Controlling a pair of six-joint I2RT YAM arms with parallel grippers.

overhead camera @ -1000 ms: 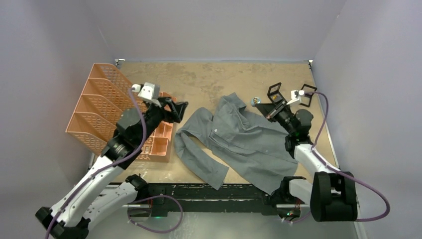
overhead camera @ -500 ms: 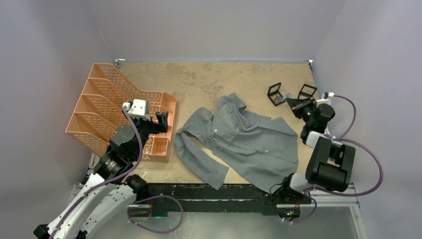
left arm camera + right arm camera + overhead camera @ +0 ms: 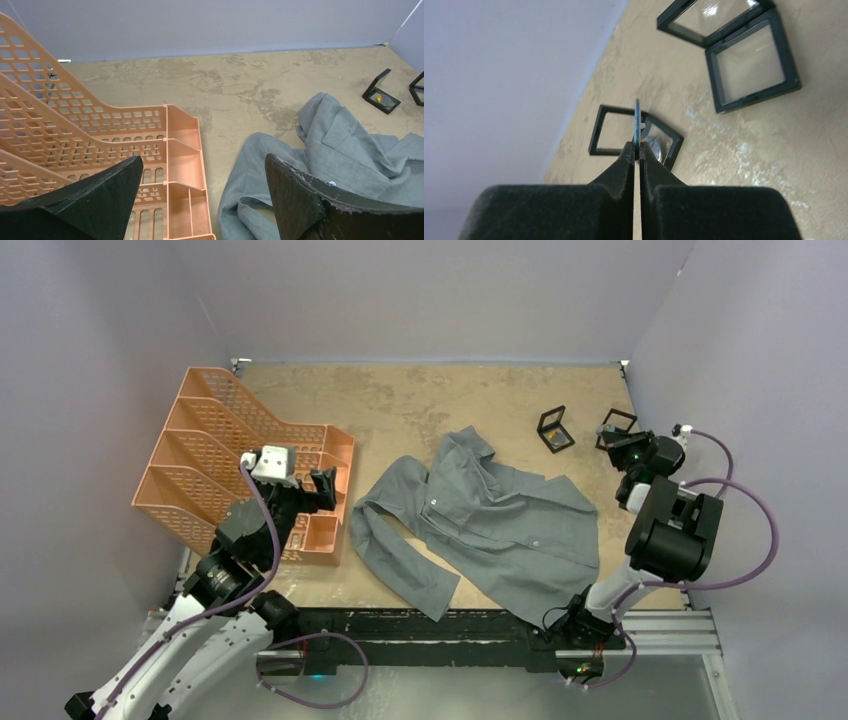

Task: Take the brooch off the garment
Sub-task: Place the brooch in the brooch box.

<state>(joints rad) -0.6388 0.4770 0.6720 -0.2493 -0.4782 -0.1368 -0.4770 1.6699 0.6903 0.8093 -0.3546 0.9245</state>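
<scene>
Far right, R gripper [image 3: 638, 150]: pinched on brooch [image 3: 637, 122], edge-on near black cases [image 3: 751, 62]; top cam shows it small.
L gripper [image 3: 204, 165]: spread wide, over orange rack [image 3: 182, 150].
Garment [image 3: 490, 515]: mid-table, apart from both.

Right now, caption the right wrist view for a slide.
Right claw pinches the brooch edge-on, open black display cases lying beyond.

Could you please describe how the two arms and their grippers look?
The left arm and right arm pair white shells with black joints; a purple cable trails along each. The left gripper has broad black wedge fingers, one scuffed pale at its edge; the right gripper has black ones.
</scene>
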